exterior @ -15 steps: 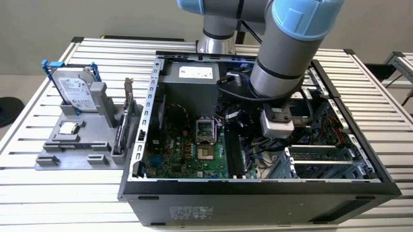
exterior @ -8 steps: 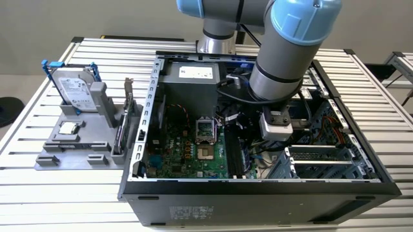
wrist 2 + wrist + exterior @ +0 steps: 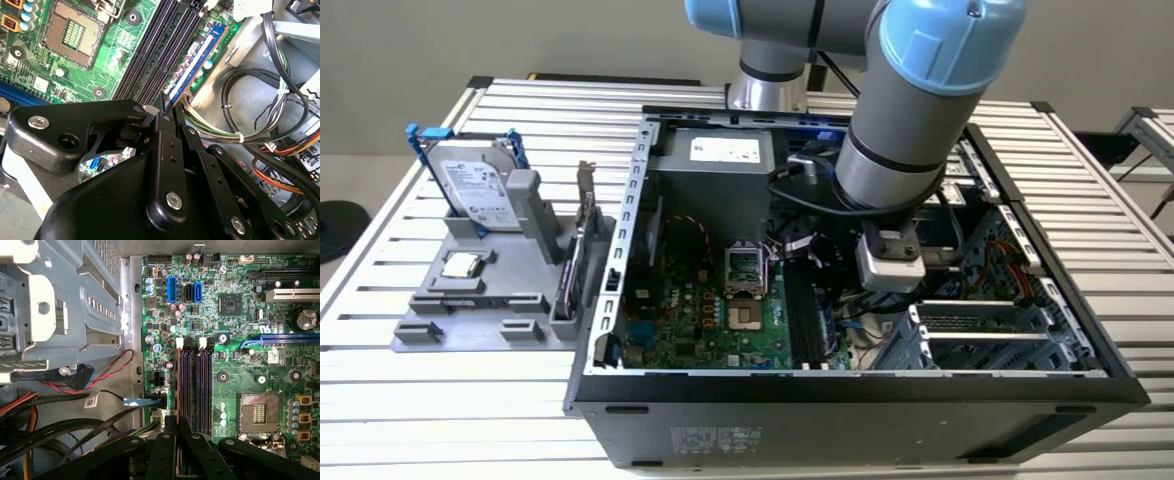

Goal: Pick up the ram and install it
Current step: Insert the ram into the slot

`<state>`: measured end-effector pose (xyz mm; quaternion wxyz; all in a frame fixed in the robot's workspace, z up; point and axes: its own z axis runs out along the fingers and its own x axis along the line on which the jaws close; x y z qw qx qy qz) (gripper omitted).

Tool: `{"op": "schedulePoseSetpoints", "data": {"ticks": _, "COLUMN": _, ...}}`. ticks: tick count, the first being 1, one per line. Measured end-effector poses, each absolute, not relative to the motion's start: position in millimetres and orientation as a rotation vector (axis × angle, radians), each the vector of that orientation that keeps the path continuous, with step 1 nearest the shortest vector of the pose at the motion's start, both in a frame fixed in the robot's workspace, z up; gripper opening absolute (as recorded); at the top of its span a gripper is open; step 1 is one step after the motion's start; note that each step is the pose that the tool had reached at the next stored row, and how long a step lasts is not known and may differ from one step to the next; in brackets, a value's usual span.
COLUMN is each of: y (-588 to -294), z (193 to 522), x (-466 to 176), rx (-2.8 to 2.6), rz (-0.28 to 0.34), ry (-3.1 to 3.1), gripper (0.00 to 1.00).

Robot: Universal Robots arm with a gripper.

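The black two-finger gripper (image 3: 169, 107) is clenched on the long, thin blue ram stick (image 3: 196, 62), which hangs on edge over the outermost black memory slot (image 3: 179, 390) of the green motherboard (image 3: 707, 320), at three o'clock from the square processor socket (image 3: 742, 268) inside the open black computer case (image 3: 854, 410).

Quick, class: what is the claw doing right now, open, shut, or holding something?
Claw: shut on the ram, holding the blue stick edge-on over the memory slots of the motherboard.
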<state>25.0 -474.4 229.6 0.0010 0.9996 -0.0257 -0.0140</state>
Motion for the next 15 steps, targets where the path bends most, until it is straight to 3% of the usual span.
{"op": "schedulePoseSetpoints", "data": {"ticks": 15, "y": -474.5, "z": 226.8, "x": 23.5, "rx": 3.138, "rz": -0.044, "ry": -0.081, "gripper": 0.0}}
